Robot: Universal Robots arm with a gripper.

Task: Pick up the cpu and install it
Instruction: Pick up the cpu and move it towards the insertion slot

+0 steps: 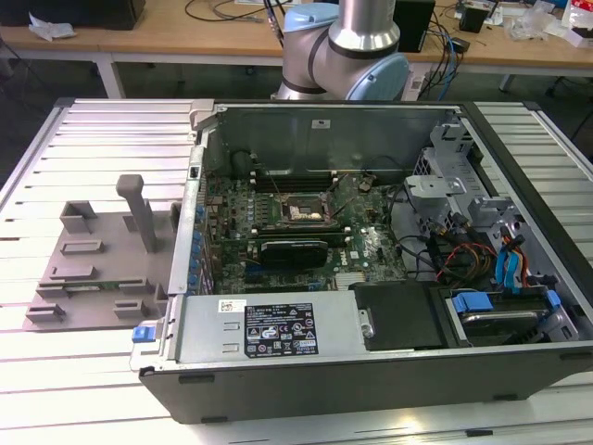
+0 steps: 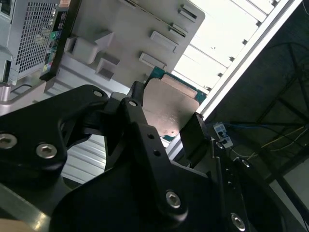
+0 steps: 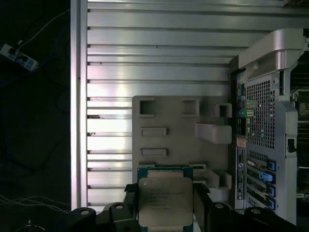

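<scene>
My tool (image 3: 166,190) grips the cpu (image 3: 164,205) by opposite edges; I judge it light, stiff, slippery and delicate.

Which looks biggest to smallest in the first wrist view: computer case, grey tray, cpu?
1. computer case
2. grey tray
3. cpu, though it is nearest the camera, so it looks bigger than it really is.

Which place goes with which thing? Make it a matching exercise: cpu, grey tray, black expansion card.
Things:
1 cpu
2 grey tray
3 black expansion card

Places:
A on the slatted table beside the computer case
B inside the computer case
C held in the gripper

Pairs: 1-C; 2-A; 3-B.
</scene>
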